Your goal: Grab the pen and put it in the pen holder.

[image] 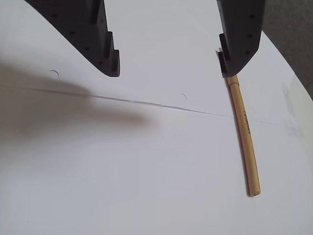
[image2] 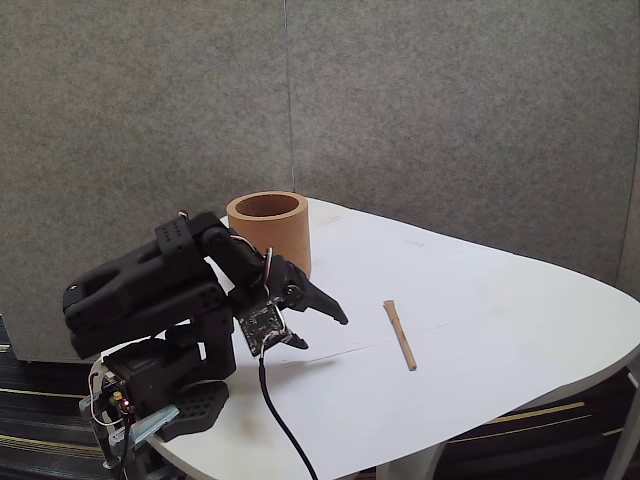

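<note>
Step in hand looks like the reach for the pen (image2: pixel 400 335), which lies flat on the white tabletop (image2: pixel 500 300), well apart from the pen holder (image2: pixel 268 232) standing farther back. To do it well: shift the hand (image: pixel 168 68) sideways so the pen sits between the fingers, not under one, then drop & close near mid-shaft. Hand is spread wide, empty; in wrist view one finger (image: pixel 234 54) overlaps the pen's end. Arm's folded low, hand just above the tabletop.

Pen (image2: pixel 400 335): thin tan wood-coloured stick w/ small dark print, lying flat on white surface (image2: pixel 500 300). Pen holder (image2: pixel 268 232): wide light-brown thick-walled cylinder, upright, open-topped, well apart from pen.
</note>
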